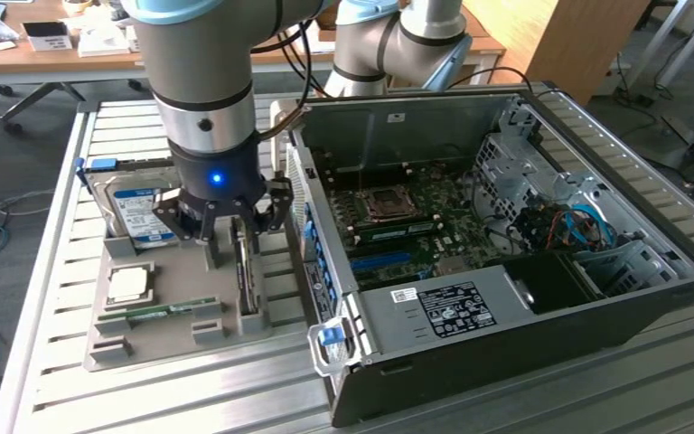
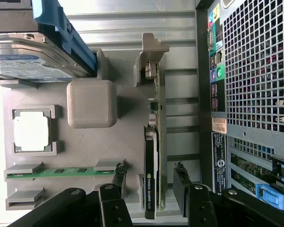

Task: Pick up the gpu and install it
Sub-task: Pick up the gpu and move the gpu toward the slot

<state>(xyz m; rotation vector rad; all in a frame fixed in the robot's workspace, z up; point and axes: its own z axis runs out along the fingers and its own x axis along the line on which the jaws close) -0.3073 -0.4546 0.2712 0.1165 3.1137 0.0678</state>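
Note:
The gpu point(image 1: 242, 282) stands on edge in a slot of the grey holder point(image 1: 178, 271), a thin green card with a black shroud. In the wrist view the gpu point(image 2: 154, 118) runs along the holder point(image 2: 132, 109), its silvery bracket at the far end. My gripper point(image 1: 236, 237) hovers right over it, open. The two black fingertips point(image 2: 119, 170) stand on either side of the card's shroud end, with a gap on each side. My gripper point(image 2: 149, 172) holds nothing.
The open computer case point(image 1: 636, 271) lies to the exterior view's right, with its motherboard point(image 1: 407, 226) exposed. The holder also carries a blue-labelled hard drive point(image 1: 136, 212), a processor point(image 1: 127, 285) and a RAM stick point(image 1: 160, 312). The case's rear panel point(image 2: 251, 71) is close beside the holder.

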